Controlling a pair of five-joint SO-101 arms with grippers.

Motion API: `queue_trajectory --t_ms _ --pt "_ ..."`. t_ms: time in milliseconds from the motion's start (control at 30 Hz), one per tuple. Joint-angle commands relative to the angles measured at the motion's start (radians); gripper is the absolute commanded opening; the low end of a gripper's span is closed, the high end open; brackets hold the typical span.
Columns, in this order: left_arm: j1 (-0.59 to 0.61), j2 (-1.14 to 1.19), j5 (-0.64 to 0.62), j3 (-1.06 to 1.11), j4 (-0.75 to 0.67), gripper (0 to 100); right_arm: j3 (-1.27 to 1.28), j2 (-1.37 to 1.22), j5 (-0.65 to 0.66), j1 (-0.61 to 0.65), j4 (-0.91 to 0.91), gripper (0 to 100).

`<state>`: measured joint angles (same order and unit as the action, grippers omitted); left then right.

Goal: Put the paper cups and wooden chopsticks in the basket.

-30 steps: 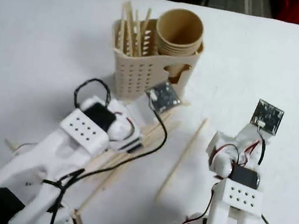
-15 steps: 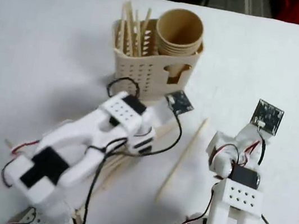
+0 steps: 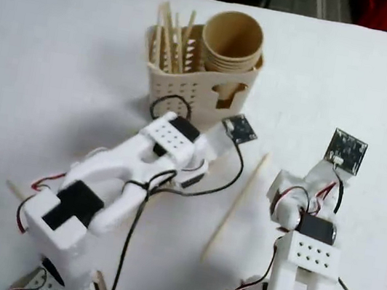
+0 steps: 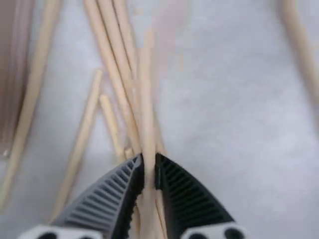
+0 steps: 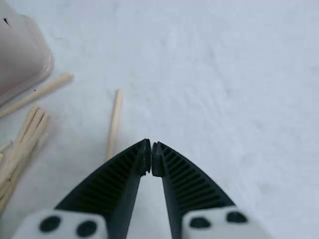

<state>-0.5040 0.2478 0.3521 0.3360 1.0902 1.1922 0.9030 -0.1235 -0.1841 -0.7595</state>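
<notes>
You risked dragging neighbours or losing your grip: your left gripper point(image 4: 148, 167) was clamped on one chopstick point(image 4: 145, 99) lying against other chopsticks point(image 4: 107, 59). It was thin, pale, smooth wood, mid-table point(image 3: 63, 36), on the basket's point(image 3: 186, 96) near-edge side. Your right gripper point(image 5: 150, 152) was closed, empty.

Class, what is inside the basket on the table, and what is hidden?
The basket holds standing wooden chopsticks on one side and stacked paper cups on the other. Its walls hide their lower parts.
</notes>
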Motion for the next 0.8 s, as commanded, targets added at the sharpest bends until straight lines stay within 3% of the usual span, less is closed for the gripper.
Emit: queue_trajectory --t_ms 0,533,767 --pt "-0.008 -0.007 0.011 -0.032 0.032 2 -0.009 0.03 -0.002 -0.013 0.015 1.8" --pt "-0.001 -0.458 0.009 -0.061 0.232 2 -0.009 0.031 -0.002 -0.013 0.015 1.8" --pt "0.001 -0.556 0.002 -0.287 0.39 2 -0.009 0.031 -0.002 -0.015 0.015 1.8"
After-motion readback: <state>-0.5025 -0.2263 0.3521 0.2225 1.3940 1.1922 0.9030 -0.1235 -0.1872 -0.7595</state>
